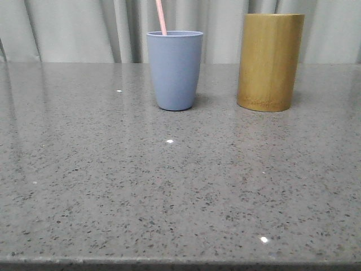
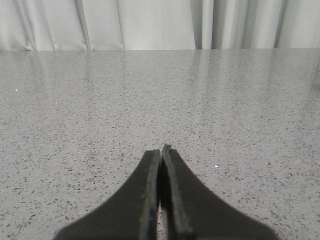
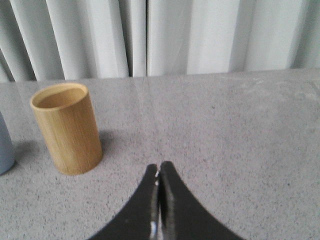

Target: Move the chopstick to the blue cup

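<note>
Left gripper (image 2: 161, 150): clenched, empty, over bare desk (image 1: 169, 197).
Right gripper (image 3: 159, 167): clenched, empty, near bamboo cylinder (image 3: 66, 129).
Chopstick (image 1: 161, 17): standing in blue cup (image 1: 175, 69), leaning on rim, toward desk's far edge.
Risk: arm sweep nudges cup, topples it, spills stick.
Obstruction: bamboo cylinder beside cup, apart.

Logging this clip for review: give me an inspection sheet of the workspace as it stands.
Surface: grey speckled stone table, glossy with light glints.
Job's things: chopstick stands in the blue cup, leaning against its rim.
Clutter: tan bamboo cylinder upright beside the cup, apart from it.
Grippers: left claw shut, holding nothing; right claw shut, holding nothing.
Cables: nothing seen.
Surroundings: pale pleated curtain behind the table.
</note>
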Robot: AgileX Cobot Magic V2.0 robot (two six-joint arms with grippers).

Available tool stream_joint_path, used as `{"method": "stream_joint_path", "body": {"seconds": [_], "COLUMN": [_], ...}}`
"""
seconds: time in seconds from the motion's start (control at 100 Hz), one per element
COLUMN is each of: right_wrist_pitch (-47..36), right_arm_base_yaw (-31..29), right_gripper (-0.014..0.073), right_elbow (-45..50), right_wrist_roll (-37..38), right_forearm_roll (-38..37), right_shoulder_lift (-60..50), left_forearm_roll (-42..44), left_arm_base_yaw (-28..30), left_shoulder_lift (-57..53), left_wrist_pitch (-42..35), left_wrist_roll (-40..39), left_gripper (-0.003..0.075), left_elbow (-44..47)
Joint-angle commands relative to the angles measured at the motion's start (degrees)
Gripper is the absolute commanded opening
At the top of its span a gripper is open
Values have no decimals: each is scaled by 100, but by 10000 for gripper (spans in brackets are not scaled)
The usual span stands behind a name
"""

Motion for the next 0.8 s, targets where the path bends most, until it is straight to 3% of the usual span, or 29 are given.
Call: {"method": "stream_joint_path", "body": {"seconds": [0.0,0.79], "right_wrist_pitch": [-460,-3157], "right_arm_base_yaw": [-26,-61], "right_gripper": [-105,-105], "right_elbow": [42,2986], "right_wrist_roll": [-19,-19], "right_forearm_roll": [-93,-93], "right_shoulder_lift": [25,-1399], "left_forearm_roll": [-50,-50], "left_arm_base_yaw": [27,27], "left_shoulder_lift": [-206,-195], "left_wrist_pitch": [-490,-490], "left_wrist_roll": [-62,-62], "left_gripper": [-19,-19], "left_elbow": [56,56]}}
